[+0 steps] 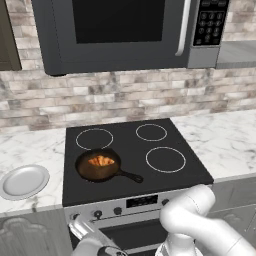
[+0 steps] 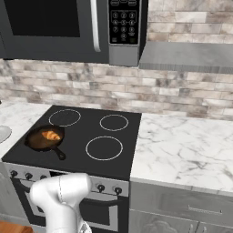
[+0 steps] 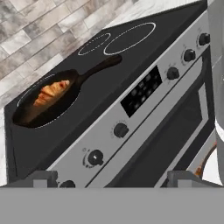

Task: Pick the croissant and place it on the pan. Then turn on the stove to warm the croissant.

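Observation:
The golden croissant (image 1: 101,160) (image 2: 51,135) (image 3: 51,92) lies inside the dark pan (image 1: 90,172) (image 2: 36,142) (image 3: 39,116), which sits on the front-left burner of the black stove (image 1: 130,150) (image 2: 82,132) (image 3: 100,94). The pan's handle points toward the middle of the cooktop. My gripper (image 3: 113,178) is open and empty, held low in front of the silver panel at the stove's left end. The two nearest knobs (image 3: 95,156) (image 3: 120,129) are just ahead of it, and neither fingertip touches them.
More knobs (image 3: 189,55) line the panel's right end past the dark display (image 3: 141,91). A pale grey plate (image 1: 24,181) rests on the marble counter left of the stove. A dark microwave (image 1: 120,30) hangs above. The oven door is below the panel.

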